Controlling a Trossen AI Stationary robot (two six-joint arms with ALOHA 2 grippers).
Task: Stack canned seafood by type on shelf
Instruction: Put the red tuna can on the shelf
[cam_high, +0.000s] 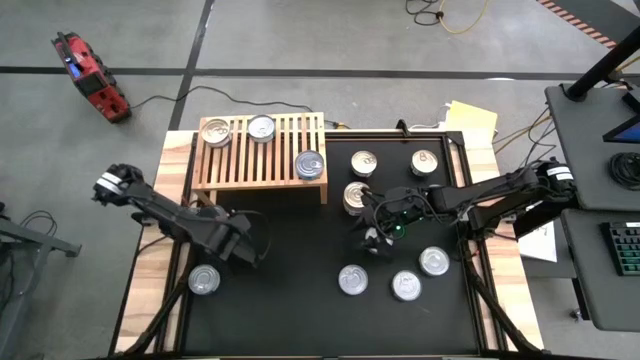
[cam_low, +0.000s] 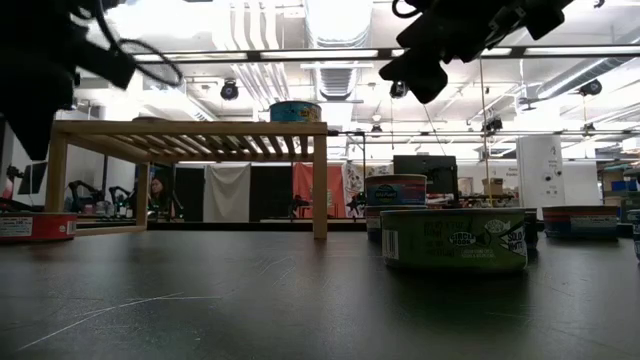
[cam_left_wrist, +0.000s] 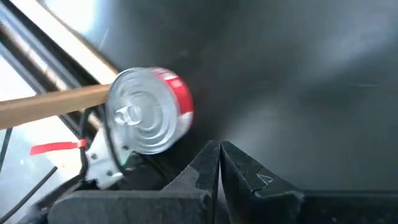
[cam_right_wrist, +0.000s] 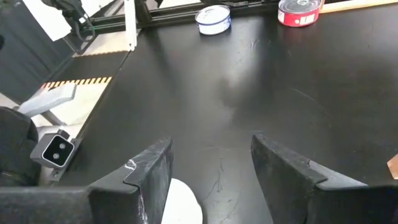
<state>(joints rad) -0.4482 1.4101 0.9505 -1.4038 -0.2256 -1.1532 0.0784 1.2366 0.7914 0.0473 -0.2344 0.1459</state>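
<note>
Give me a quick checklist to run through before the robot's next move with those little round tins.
1. Right gripper empty, fingers apart: ok.
2. Left gripper shut, holding nothing: ok.
3. Light-wood slatted shelf has room; three round silver-lidded tins on it: ok.
4. Red-sided tin near the left gripper upright: ok.
5. Tins sorted by type: cannot tell.
6. Which tin the right gripper is heading for: cannot tell.

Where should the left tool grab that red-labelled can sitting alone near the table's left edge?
Probably from straight above, closing across the round side wall. The red-labelled can stands upright, lid up, with bare mat around it and no neighbour touching. The left tool, shut now, would have to open wider than the can first.
</note>
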